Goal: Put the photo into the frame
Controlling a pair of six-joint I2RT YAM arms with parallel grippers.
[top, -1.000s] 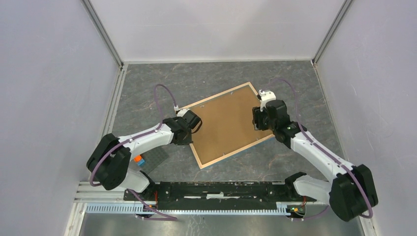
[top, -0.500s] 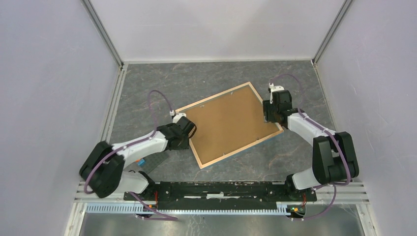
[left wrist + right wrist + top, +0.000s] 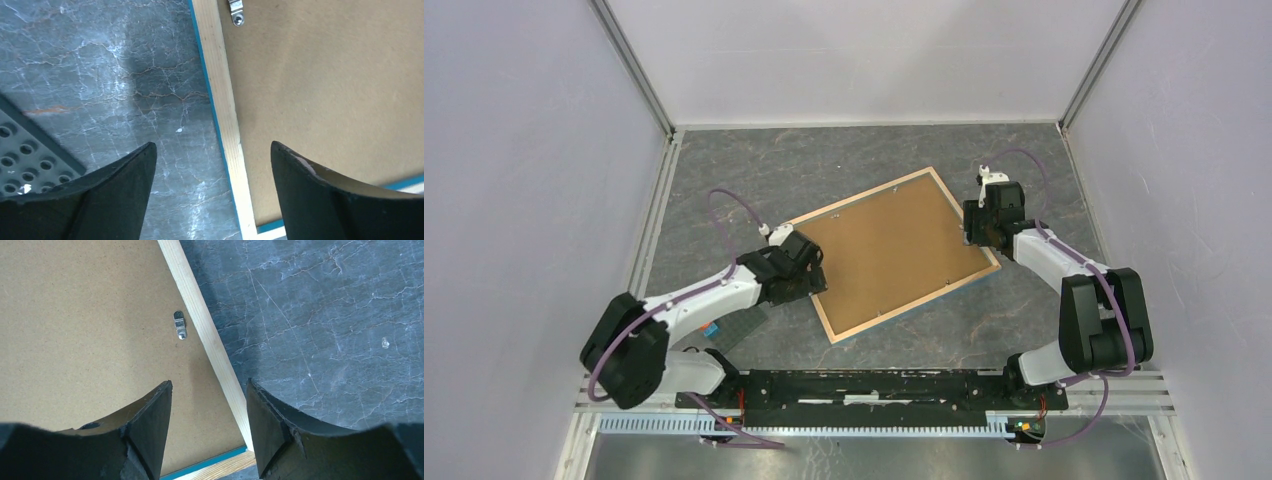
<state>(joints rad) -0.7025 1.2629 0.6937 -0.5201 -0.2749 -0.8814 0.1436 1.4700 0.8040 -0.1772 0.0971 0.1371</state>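
Left claw [image 3: 212,146]: the two fingers stand apart and hold nothing. It hangs low over the left rail of the frame, with one finger above the bare worktop and the other above the backing board.
Right claw [image 3: 209,384]: it is also apart and empty. It straddles the right rail in the same way, with the inner finger over the board and the outer finger over the stone.
Risk, slipping: the rail is thin and lies flat, so I judge that a finger coming down could land on top of the wood instead of beside it, and push the frame along the worktop.
Risk, uneven lift: if one claw closes or rises before the other, the frame may twist and slide out of the weaker grip.
Risk, board: a metal clip [image 3: 179,325] sits at the edge of the board. I cannot tell whether it is turned to lock, and if it is not, the board may fall out when the frame tilts.
Frame [image 3: 904,305]: it lies back-up and rotated in the middle of the worktop [image 3: 824,165], directly under both claws and between the two arms. A blue edge shows under the light wood.
Backing board [image 3: 889,250]: brown, and it fills the opening of the frame.
Photo: no view shows it. Whether it lies under the board I cannot tell.
Grey studded plate [image 3: 25,155]: it lies on the worktop just left of the left claw, apart from the frame.
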